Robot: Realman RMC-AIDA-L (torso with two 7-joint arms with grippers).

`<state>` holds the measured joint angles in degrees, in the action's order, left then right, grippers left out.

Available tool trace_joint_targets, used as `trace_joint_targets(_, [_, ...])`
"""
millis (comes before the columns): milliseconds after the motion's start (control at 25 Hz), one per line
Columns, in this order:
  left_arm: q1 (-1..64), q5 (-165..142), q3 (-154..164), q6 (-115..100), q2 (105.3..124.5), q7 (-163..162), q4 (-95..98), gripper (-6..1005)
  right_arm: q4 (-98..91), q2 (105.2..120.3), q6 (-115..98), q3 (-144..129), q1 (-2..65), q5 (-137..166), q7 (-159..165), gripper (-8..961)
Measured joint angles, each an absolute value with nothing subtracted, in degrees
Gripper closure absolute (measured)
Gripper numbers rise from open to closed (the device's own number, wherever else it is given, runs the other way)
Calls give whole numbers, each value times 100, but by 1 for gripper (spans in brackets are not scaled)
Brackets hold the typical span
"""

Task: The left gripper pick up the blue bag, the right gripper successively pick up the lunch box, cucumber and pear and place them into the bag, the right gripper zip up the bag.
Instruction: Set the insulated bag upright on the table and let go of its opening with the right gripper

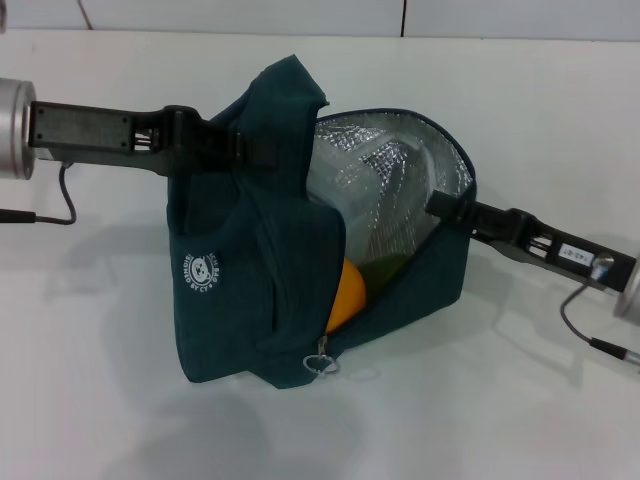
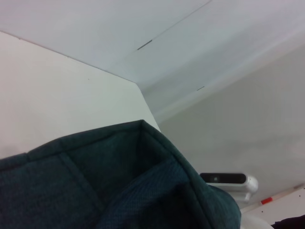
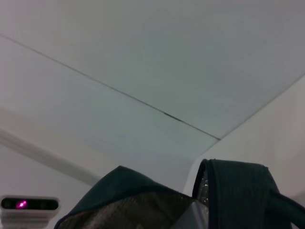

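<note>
Blue bag point(image 1: 230, 300), standing at centre of the white surface point(image 1: 520, 400), mouth open toward the right with foil lining showing. Left claw point(image 1: 225, 148) clenched on the bag's upper left fabric; right claw point(image 1: 445, 207) at the right rim of the opening, grip state cannot be told. Contents, inside the bag: lunch box point(image 1: 345, 185) at the far side, cucumber point(image 1: 380, 272) below it, pear point(image 1: 345, 295) nearest the zipper ring point(image 1: 322, 362).
</note>
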<state>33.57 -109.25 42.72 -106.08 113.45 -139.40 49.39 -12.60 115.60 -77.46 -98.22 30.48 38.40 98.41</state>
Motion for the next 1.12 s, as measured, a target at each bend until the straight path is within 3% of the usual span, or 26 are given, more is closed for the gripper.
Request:
trace_joint_targets(400, [3366,-10948,4272,-10608,11350,-13940,4939,961,-1409,11568,-7932,-9707,2778,3778,9469,648])
trace_joint_targets(600, [3366,-10958,4284,-10611,11356,-13938,4939,961,-1430,11553,-7937,-9751,2828,3835,9410,843])
trace_joint_targets(840, [3378,-10944,4352,-10619,11373,-13928,4939,961,-1567,11546,-8018,-9702,2772,3820,9259,924])
trace_joint_targets(1120, [3650,-10885,4518,-10635,11482,-14028,4937,960,-1639,11420,-9030,-9034,2600,3816,8984,923])
